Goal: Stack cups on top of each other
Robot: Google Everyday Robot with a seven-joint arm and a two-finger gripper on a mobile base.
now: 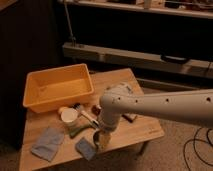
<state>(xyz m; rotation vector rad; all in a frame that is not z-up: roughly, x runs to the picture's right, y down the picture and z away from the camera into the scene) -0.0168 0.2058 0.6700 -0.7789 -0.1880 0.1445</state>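
Table (145, 132): you have a small wooden top with a pale, smooth grain, standing on a speckled floor.
Arm (160, 106): a thick, white, rounded tube comes in from the right, bends at a bulbous elbow over the middle of the table and drops toward the near edge.
Gripper (102, 140): it hangs low at the near edge of the table, just right of the smaller cloth and near the green cup.
Pincer state: you cannot tell from this view whether it is wide, narrow or holding anything.
Green cup (77, 131): a pale, translucent plastic shape sits on the table at the near edge, right under the gripper. You cannot tell whether it is upright.
Dark cup (96, 108): a small, round, dark brownish form sits right of the bowl, close against the arm's lower section. It stands apart from the green cup, so the two are not stacked.
White bowl (69, 116): round, wider than the cups, with a smooth pale rim. It sits just near of the bin.
Bin (59, 90): a rectangular yellow plastic tub with sloped walls and a rolled rim sits on the far left part of the table.
Large cloth (47, 143): soft, rumpled blue-grey fabric lies at the near left corner.
Smaller cloth (86, 148): the same blue-grey fabric, folded roughly square, lies at the near edge.
Cable (197, 147): a thin dark loop lies on the floor at the right.
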